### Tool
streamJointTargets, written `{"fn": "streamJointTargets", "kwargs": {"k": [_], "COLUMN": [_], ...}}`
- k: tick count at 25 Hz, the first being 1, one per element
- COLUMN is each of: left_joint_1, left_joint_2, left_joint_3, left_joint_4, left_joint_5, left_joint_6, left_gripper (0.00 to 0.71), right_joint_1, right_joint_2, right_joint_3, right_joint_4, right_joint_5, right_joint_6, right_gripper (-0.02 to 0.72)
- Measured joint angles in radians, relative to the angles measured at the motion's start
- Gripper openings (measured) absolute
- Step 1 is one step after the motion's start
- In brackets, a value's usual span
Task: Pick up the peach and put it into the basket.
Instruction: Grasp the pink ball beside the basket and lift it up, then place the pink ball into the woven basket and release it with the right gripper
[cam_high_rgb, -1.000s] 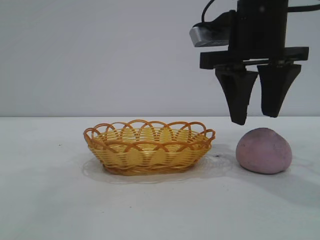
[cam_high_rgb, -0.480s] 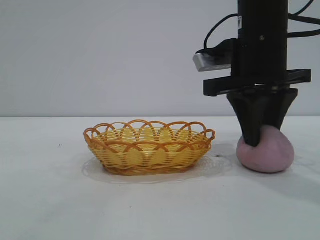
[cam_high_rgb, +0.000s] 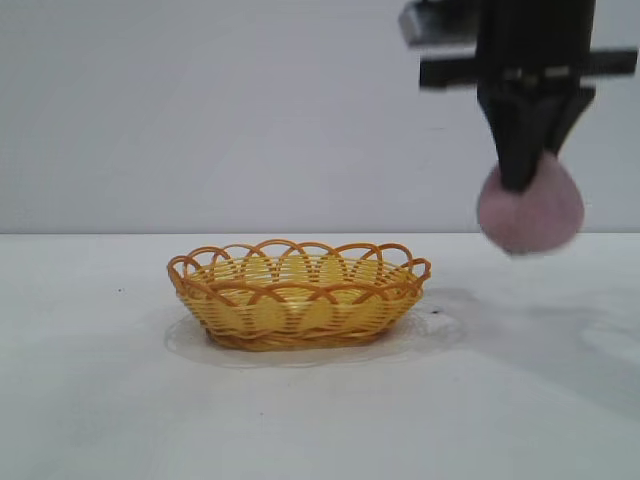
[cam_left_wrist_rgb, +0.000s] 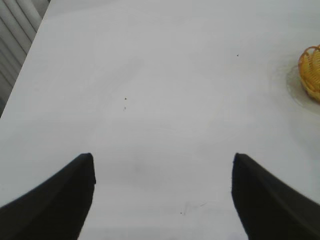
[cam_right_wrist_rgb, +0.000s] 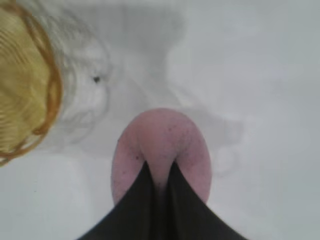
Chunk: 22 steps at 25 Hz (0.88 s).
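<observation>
The pinkish-purple peach hangs in the air at the right, well above the table, pinched by my right gripper, which is shut on its top. In the right wrist view the peach sits squeezed around the right gripper. The yellow woven basket with the orange looped rim stands on the table to the left of the peach and lower; its rim shows in the right wrist view and in the left wrist view. My left gripper is open and empty over bare table, away from the basket.
The white table runs across the exterior view, with a plain wall behind. A table edge and slatted surface show in the left wrist view.
My right gripper came down onto the peach, shut on it, and has now lifted it off the table. The basket has not moved.
</observation>
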<state>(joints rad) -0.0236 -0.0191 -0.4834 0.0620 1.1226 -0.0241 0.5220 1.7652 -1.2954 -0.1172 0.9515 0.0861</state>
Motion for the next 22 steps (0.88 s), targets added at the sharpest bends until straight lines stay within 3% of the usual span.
{"fn": "streamJointTargets", "kwargs": {"k": [12, 22], "left_joint_1": [0.0, 0.0], "left_joint_2": [0.0, 0.0], "left_joint_3": [0.0, 0.0], "left_joint_4": [0.0, 0.0], "left_joint_5": [0.0, 0.0], "left_joint_6": [0.0, 0.0], "left_gripper": [0.53, 0.53], "right_joint_1": [0.224, 0.244], "right_joint_2": [0.031, 0.133], "right_joint_3": [0.0, 0.0], "right_joint_4": [0.004, 0.039], "right_joint_5": [-0.19, -0.324], "right_joint_6": [0.0, 0.0], "right_gripper": [0.0, 0.0]}}
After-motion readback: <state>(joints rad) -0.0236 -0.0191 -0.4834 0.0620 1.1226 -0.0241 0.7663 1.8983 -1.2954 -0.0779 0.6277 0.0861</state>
